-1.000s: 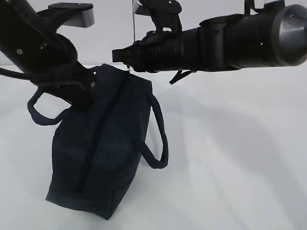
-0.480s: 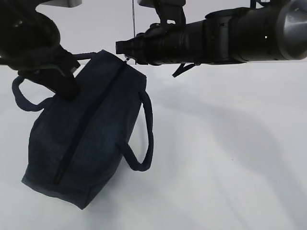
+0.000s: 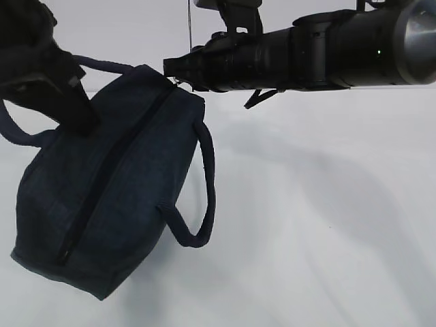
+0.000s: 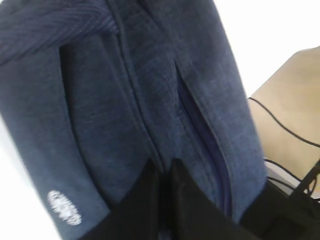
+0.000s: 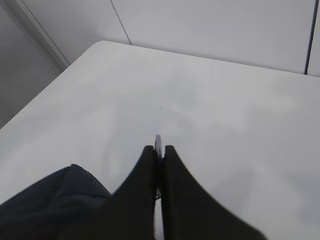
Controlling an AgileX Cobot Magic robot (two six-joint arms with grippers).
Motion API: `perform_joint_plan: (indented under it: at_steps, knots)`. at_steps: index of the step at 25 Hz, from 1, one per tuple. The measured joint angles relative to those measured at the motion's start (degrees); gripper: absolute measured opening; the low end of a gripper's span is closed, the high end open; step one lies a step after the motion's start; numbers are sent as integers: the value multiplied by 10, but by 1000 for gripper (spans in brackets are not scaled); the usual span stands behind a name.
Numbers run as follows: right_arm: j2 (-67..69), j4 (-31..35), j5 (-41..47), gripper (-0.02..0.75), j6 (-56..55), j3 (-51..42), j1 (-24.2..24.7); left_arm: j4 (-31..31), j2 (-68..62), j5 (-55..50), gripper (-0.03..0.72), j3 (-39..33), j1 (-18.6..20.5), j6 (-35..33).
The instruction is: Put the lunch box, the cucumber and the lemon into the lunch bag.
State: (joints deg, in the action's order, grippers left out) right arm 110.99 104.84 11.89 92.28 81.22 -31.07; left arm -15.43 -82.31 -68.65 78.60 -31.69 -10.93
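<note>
The dark navy lunch bag (image 3: 116,197) hangs tilted between my two grippers, its lower end near the white table. Its zipper (image 3: 102,184) runs diagonally and looks closed. My left gripper (image 3: 82,121) is shut on a fold of the bag's fabric at the upper left; the left wrist view shows the jaws (image 4: 164,169) pinching the cloth beside the zipper (image 4: 200,130) and the white logo (image 4: 64,207). My right gripper (image 3: 172,70) is shut on the metal ring pull (image 5: 158,142) at the bag's top corner (image 5: 60,195). The lunch box, cucumber and lemon are out of view.
The white table (image 3: 327,225) stretches to the right of the bag. One looped handle (image 3: 201,184) hangs on the bag's right side. The table's far edge (image 5: 107,42) meets a pale wall. Brown floor with cables (image 4: 295,115) shows past the table.
The bag has swung left and tilted further as my left gripper pulled it up and to the left. My right gripper has stayed almost still on the ring pull.
</note>
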Motion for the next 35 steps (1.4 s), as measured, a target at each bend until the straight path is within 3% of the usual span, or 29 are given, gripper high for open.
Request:
perform_joint_plan:
  at_steps: [10,21,24,27,29,35]
  knots:
    - [-1,0,13,7,1,0,2,-62,52,-4,-5,0,1,-10]
    - [-5,-3,70,24,1,2,5,-82,75,-15,-5,0,1,-10]
    - [-5,-5,78,147,2,6,9,-95,75,-31,-6,0,1,-10]
    - [-6,-5,78,351,3,12,12,-99,75,-40,-6,0,1,-10]
    - [-15,-6,71,423,3,12,12,-101,75,-43,-6,0,1,-11]
    - [-109,-7,-6,465,3,12,29,-102,54,-41,-6,0,1,-12]
